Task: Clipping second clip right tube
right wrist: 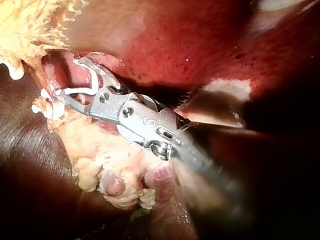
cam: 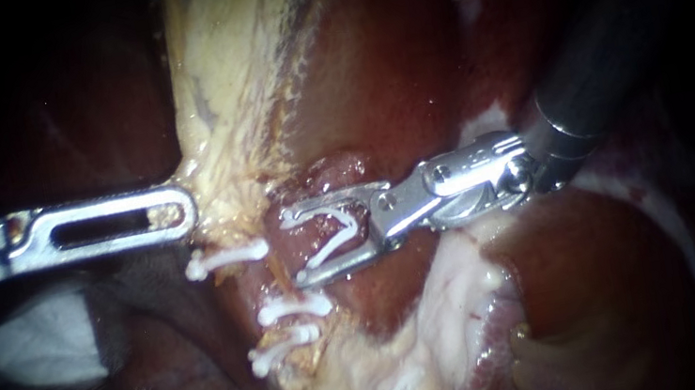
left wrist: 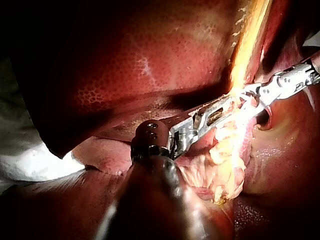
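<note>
**While the left instrument holds the pale tissue, the loaded clip straddles the right tube**

Since it fills most of the endoscope view, the dark red liver surrounds the right tube from above and from the right. Left of the tube, the pale tissue runs upward as a yellowish band.

The right instrument reaches the tube from its upper right. Its jaws stand wide apart, one on each side of the tube. Between them they carry the loaded clip, a white V whose two legs lie along the jaws with the tube in its mouth. The right wrist view shows the same, with the clip spread between the jaws of the right instrument and the reddish tube inside it.

The left instrument lies well to the left of the tube, its slotted jaws closed flat on the edge of the pale tissue.

Three closed white clips sit to the left and lower left of the tube.
</note>
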Robot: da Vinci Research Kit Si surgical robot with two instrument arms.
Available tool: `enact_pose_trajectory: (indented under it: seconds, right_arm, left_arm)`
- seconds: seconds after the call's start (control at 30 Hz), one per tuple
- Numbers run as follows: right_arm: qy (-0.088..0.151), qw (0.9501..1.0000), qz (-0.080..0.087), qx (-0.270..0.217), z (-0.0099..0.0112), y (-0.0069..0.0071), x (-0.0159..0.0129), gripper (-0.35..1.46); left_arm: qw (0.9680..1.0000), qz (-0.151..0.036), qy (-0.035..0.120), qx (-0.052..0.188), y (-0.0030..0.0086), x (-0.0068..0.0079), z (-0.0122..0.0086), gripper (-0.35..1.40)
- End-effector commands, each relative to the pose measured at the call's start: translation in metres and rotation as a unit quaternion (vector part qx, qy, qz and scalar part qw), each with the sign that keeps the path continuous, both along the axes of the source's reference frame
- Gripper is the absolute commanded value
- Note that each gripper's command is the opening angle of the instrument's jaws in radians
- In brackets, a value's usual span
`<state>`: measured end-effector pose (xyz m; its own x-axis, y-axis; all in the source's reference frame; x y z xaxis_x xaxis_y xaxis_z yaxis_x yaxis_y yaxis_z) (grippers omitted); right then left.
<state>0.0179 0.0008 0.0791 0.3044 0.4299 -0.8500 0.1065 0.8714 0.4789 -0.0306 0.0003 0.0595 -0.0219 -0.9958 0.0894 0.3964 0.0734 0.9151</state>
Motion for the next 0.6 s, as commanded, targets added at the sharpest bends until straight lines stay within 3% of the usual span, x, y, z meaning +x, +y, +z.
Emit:
enact_pose_trajectory:
  seconds: [0.03,0.6]
  right_arm:
    - [0.000,1.0000,0.000,0.000,0.0000,0.0000,0.0000,0.49]
    - [0.000,1.0000,0.000,0.000,-0.0001,0.0000,-0.0001,0.49]
  left_arm:
    - [1.0000,0.000,0.000,0.000,0.0000,0.0000,0.0000,-0.35]
    - [1.0000,0.000,0.000,0.000,0.0000,0.0000,0.0000,-0.35]
